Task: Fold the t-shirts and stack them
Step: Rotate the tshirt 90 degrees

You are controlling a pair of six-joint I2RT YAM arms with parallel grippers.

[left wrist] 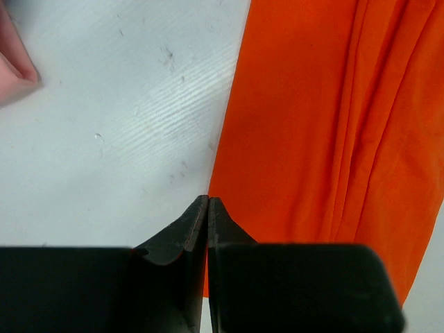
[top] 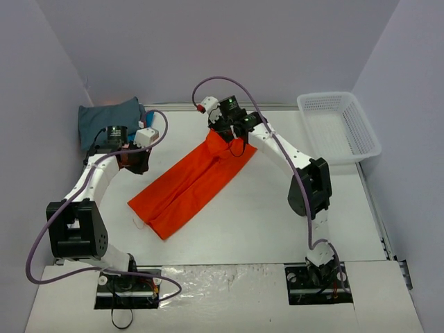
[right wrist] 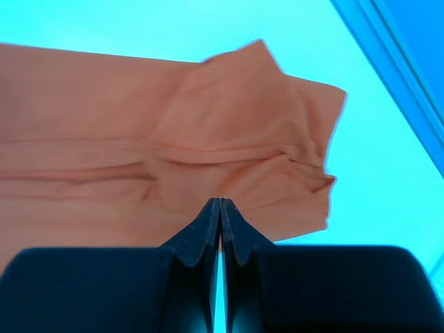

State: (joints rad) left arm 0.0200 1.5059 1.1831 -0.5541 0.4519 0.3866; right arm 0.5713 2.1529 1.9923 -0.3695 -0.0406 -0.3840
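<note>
Both claws pinched together, orange t-shirt (top: 189,186) flat on the table (top: 277,222).
From above, it lies diagonally between your arms. Left wrist: left gripper (left wrist: 208,201) closed at its edge. Right wrist: right gripper (right wrist: 220,202) closed over its rumpled end; can't tell if it's touching.

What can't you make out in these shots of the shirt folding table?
- Top view: the left arm covers the near side of the grey-teal folded shirt; anything beneath is hidden.
- Left wrist view: the pink cloth is cut off by the frame's left edge.
- Right wrist view: a colour cast hides the true colour of the orange t-shirt.
</note>
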